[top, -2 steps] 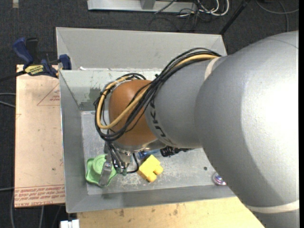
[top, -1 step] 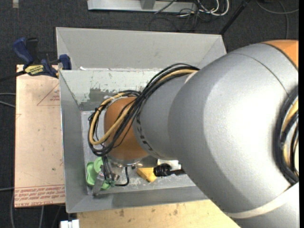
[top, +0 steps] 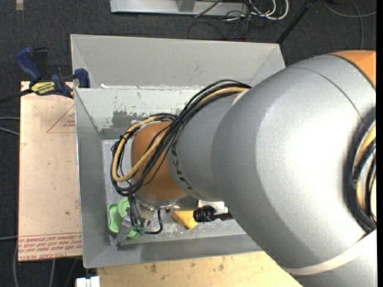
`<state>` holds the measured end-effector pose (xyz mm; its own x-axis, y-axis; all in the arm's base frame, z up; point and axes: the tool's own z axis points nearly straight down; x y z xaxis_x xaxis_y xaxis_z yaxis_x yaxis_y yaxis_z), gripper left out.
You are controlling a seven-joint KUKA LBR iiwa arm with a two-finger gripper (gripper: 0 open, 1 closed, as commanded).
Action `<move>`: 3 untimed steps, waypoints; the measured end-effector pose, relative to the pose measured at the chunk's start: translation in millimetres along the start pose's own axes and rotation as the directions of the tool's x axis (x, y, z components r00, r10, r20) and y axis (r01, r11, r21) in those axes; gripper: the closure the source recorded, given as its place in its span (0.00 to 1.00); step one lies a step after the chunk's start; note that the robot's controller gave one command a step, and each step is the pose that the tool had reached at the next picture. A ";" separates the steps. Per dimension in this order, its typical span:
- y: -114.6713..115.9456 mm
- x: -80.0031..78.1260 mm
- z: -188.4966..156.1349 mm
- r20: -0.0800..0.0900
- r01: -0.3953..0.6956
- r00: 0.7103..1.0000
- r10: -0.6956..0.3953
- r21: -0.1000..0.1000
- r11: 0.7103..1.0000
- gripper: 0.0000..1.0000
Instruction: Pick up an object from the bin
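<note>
My gripper (top: 133, 223) is low in the bin's front left corner, under the orange wrist cover. It is right against a bright green plastic thing (top: 115, 217) that lies by the left wall, partly hidden behind the gripper. A yellow wedge-shaped piece (top: 185, 219) lies on the bin floor just to the right of the gripper. Next to that piece is a small black and white thing (top: 209, 212), half under the arm.
The big grey arm and its looped cables cover most of the bin's floor and its right side. The left wall and front wall stand close around the gripper.
</note>
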<state>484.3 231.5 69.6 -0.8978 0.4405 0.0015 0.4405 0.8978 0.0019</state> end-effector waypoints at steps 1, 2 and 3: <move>2.1 -1.6 -3.3 0.005 0.000 1.000 0.000 -0.007 1.000 1.00; 3.3 -2.1 -9.3 0.003 0.002 1.000 -0.002 -0.002 1.000 1.00; 4.2 -2.7 -43.4 0.003 0.004 1.000 -0.004 -0.002 1.000 1.00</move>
<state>488.6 234.0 113.0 -0.8995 0.4370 -0.0017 0.4370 0.8995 0.0036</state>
